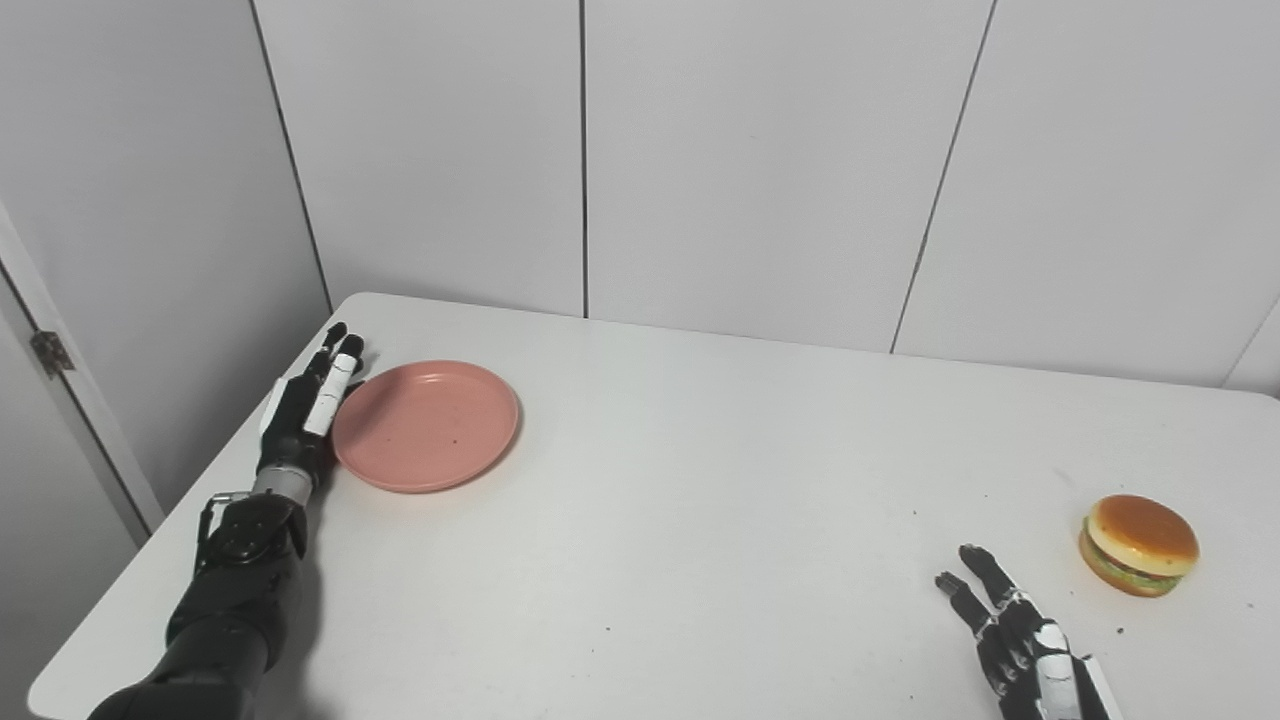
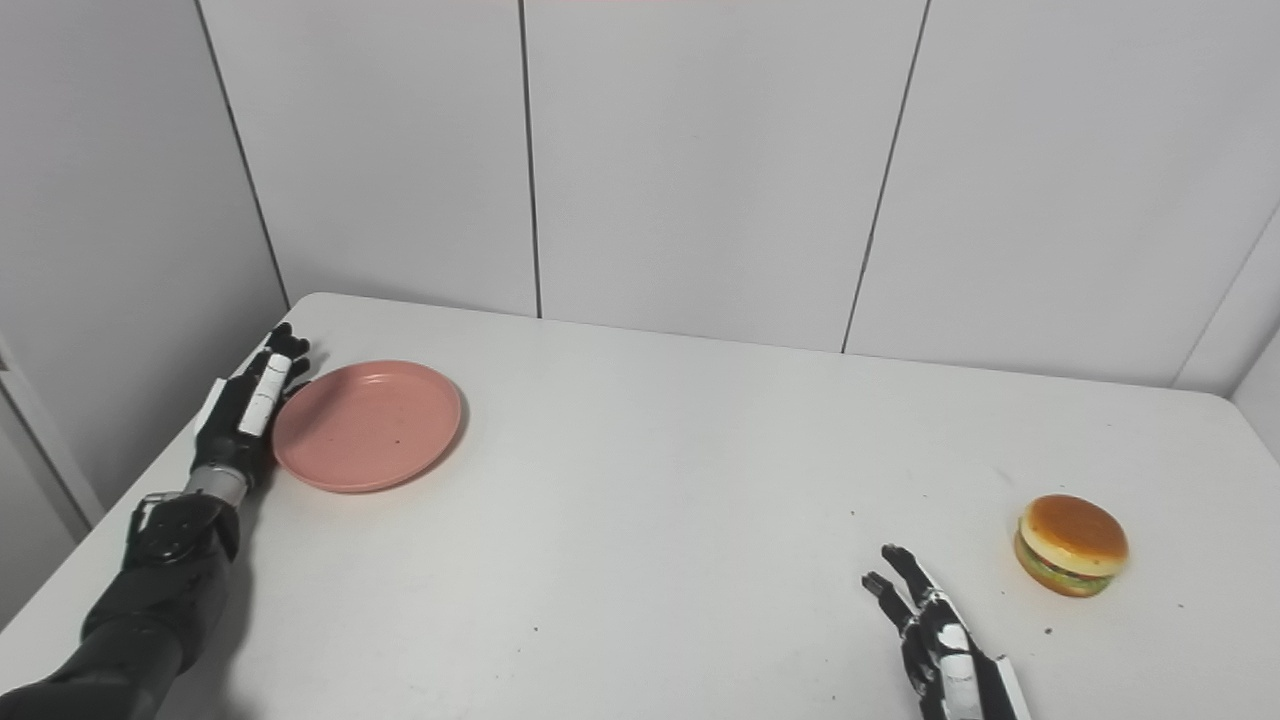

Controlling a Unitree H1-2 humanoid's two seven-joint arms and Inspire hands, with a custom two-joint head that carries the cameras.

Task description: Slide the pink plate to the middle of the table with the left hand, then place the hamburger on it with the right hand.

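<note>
Bracing its outstretched, empty fingers against the pink plate's (image 1: 426,425) outer rim, the left hand (image 1: 305,410) is lining up a push toward mid-table, while the right hand (image 1: 1020,640) is waiting slack-fingered beside the hamburger (image 1: 1139,545).

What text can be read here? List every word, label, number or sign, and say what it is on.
None: no readable text shows in either view.
pink plate: plain, only a small dark speck.
hamburger: no label.
left hand and right hand: black and white parts, no markings legible.
table and wall panels: blank.
</note>
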